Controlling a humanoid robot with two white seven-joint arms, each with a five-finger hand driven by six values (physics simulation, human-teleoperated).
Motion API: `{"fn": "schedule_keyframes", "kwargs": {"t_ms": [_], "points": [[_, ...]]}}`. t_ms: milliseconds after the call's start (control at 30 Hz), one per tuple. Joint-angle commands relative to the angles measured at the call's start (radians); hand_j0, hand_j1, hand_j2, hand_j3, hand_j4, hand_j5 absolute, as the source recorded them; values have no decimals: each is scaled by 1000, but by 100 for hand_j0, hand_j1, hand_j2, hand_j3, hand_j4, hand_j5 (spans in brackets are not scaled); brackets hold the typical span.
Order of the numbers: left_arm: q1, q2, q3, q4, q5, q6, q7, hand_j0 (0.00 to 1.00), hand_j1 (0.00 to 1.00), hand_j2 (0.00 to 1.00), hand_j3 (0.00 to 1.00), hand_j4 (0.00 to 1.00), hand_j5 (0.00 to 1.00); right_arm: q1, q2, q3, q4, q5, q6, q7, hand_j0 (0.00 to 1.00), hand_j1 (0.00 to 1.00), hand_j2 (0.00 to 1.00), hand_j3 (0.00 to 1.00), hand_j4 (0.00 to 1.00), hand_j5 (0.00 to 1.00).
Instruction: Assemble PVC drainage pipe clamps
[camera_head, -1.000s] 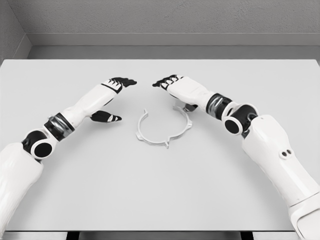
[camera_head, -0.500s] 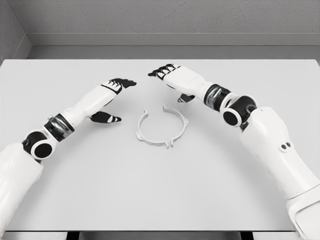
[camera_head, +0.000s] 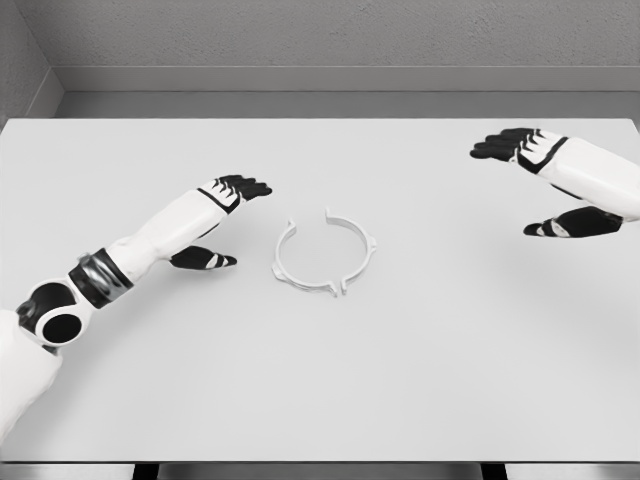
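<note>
Nearest, the left hand (camera_head: 215, 215) hovers over the white table (camera_head: 320, 390), fingers spread and thumb apart, holding nothing, just left of the pipe clamp (camera_head: 326, 252). Nothing lies between them. That clamp, a thin white ring made of two curved halves with small lugs on its rim and a gap at its far side, lies flat near the table's middle. Farther right, well apart from it, the right hand (camera_head: 550, 180) hangs open and empty. Beyond stands a grey wall (camera_head: 320, 35).
</note>
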Motion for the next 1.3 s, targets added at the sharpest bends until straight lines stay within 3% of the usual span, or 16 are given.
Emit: {"fn": "schedule_keyframes", "kwargs": {"t_ms": [0, 67, 100, 267, 1267], "points": [[2, 4, -3, -12, 6, 0, 1, 100, 100, 100, 100, 100, 100, 2, 15, -27, -16, -43, -32, 3, 100, 100, 100, 100, 100, 100], [2, -5, -17, -12, -2, 0, 1, 100, 100, 100, 100, 100, 100, 15, 61, -27, 16, -9, -32, 4, 100, 100, 100, 100, 100, 100], [2, -10, -34, -12, -5, 0, 1, 100, 100, 100, 100, 100, 100, 20, 118, -31, 40, 52, -32, 4, 100, 100, 100, 100, 100, 100], [-9, -41, -77, -1, -13, 0, -2, 100, 100, 100, 100, 100, 100, 17, 164, -31, 68, 105, -32, 3, 100, 100, 100, 100, 100, 100], [-20, -51, -77, 7, -14, 0, -2, 100, 100, 100, 100, 100, 100, 15, 167, -31, 73, 105, -32, 3, 100, 100, 100, 100, 100, 100]]}}
